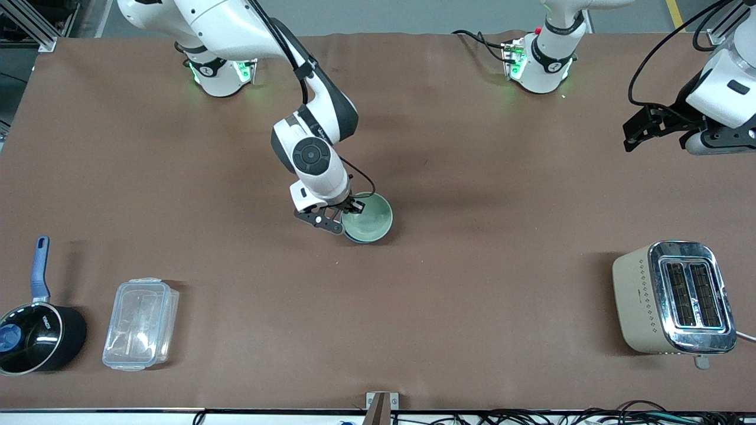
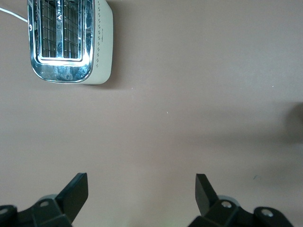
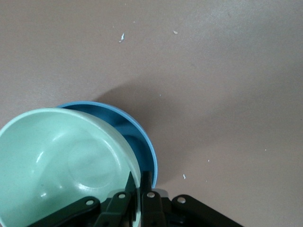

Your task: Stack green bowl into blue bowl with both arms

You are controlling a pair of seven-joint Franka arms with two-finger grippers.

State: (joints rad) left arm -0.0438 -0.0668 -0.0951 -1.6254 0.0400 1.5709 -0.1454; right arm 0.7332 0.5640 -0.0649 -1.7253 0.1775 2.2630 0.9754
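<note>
The pale green bowl sits inside the blue bowl in the middle of the table, tilted. My right gripper is shut on the green bowl's rim, one finger inside and one outside. In the right wrist view the green bowl fills the lower corner with the blue bowl's rim showing around it, and the right gripper pinches the green rim. My left gripper is open and empty, up in the air at the left arm's end of the table; in the left wrist view the left gripper shows only bare table between its fingers.
A cream and chrome toaster stands near the front edge at the left arm's end; it also shows in the left wrist view. A clear plastic box and a black saucepan sit near the front edge at the right arm's end.
</note>
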